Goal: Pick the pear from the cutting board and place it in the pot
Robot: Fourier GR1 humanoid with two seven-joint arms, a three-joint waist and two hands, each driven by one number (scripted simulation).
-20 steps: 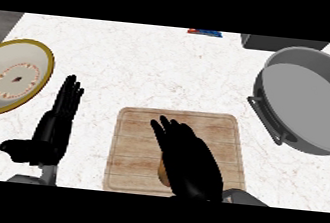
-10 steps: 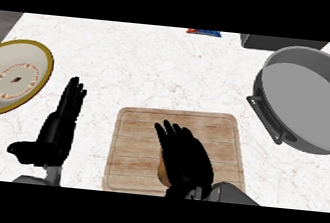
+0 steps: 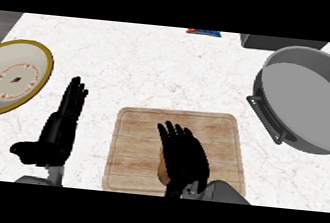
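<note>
A wooden cutting board [image 3: 140, 131] lies on the white counter near the view's lower edge. On it, a tan pear [image 3: 164, 169] shows only as a sliver at the left side of my right hand [image 3: 184, 158], which lies over it with fingers straight, pointing away from me. The rest of the pear is hidden under the hand. A large grey pot [image 3: 311, 105] with a side handle stands at the right, a short way beyond the board. My left hand [image 3: 57, 128] rests open left of the board, fingers up.
A round plate [image 3: 12, 77] with a gold rim stands at the left edge. A small blue and red object [image 3: 203, 32] lies at the counter's far edge. A grey block [image 3: 278, 43] sits behind the pot.
My right hand has stayed over the pear in nearly the same place, and a sliver of pear still shows at its left side. The left hand has moved slightly to the right.
</note>
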